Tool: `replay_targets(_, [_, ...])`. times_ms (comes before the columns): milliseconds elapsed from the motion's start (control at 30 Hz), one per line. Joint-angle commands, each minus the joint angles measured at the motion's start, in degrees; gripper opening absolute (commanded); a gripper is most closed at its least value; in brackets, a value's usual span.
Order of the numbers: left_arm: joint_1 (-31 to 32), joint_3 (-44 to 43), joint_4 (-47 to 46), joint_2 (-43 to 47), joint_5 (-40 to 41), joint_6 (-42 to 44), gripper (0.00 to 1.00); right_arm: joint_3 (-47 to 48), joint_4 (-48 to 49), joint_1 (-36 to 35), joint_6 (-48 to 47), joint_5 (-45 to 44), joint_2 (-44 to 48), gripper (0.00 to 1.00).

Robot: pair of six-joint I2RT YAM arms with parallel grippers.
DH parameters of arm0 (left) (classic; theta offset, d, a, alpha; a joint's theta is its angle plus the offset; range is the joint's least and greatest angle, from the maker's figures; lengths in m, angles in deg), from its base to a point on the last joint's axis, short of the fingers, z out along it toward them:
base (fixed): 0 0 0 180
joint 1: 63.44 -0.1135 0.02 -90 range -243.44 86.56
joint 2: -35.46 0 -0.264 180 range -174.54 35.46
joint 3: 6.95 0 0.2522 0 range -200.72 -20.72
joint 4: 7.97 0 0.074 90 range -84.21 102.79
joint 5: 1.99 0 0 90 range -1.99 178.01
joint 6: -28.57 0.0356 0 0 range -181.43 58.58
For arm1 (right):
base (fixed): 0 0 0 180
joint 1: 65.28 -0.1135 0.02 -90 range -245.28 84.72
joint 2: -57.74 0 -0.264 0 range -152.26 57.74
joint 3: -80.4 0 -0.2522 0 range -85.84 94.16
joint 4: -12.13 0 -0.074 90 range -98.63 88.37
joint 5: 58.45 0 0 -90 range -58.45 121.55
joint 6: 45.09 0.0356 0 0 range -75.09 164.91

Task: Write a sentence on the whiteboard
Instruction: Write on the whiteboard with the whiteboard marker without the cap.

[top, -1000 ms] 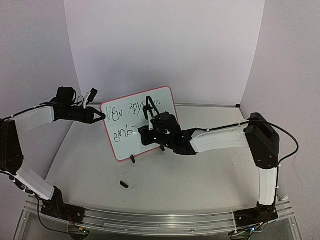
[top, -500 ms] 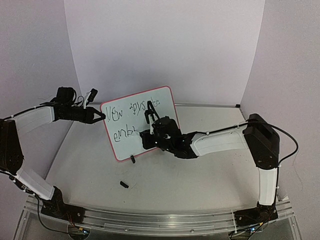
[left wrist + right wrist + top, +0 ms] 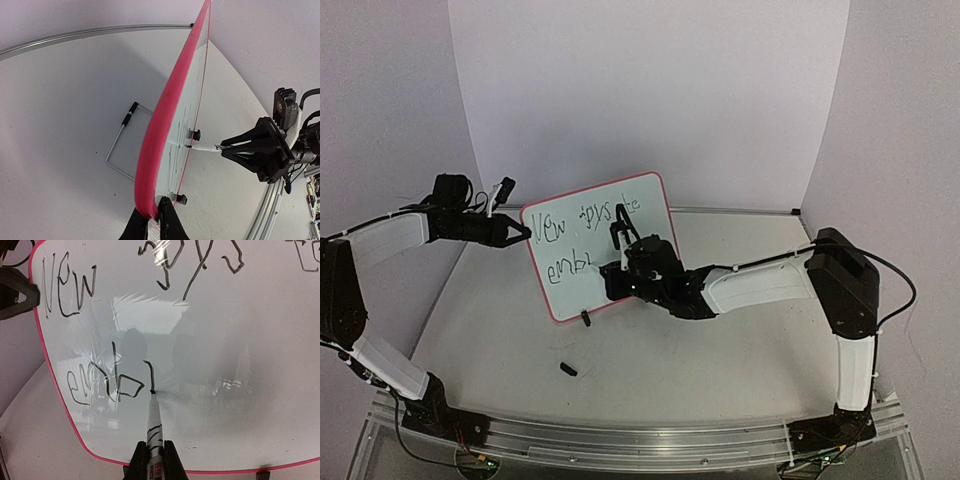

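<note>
The whiteboard [image 3: 570,290] stands tilted on the table, its pink-red rim [image 3: 165,115] edge-on in the left wrist view. My left gripper [image 3: 523,233] is shut on its upper left edge [image 3: 150,212]. The sentence [image 3: 70,287] reads "New joys te" on top and "emb" plus one fresh stroke [image 3: 149,376] below. My right gripper [image 3: 154,460] is shut on a white marker [image 3: 154,432] whose black tip touches the board at the foot of that stroke. The right gripper also shows in the top view [image 3: 610,270] in front of the board.
A small black cap [image 3: 568,369] lies on the table in front of the board. A bent wire stand [image 3: 120,145] lies behind the board. Two black feet show at the board's lower edge. White walls close in the back and sides.
My right gripper has moved down and slightly right along the board's second line, drawing a new downward stroke after "emb". The left gripper and board have stayed still.
</note>
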Motion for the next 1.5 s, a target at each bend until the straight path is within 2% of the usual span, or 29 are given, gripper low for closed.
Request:
replay_targets(0, [0.82,-0.46,3.9,-1.6,4.92,1.55,0.0,0.58,2.26,0.46,-0.36,-3.18,1.58,0.0])
replay_targets(900, [0.83,-0.48,3.88,-1.59,4.83,1.55,0.0,2.7,3.77,0.57,-1.53,-4.97,0.13,0.0])
replay_targets(1467, [0.82,-0.51,3.9,-1.66,4.83,1.55,0.0,0.46,4.1,1.07,0.71,-8.04,1.11,0.0])
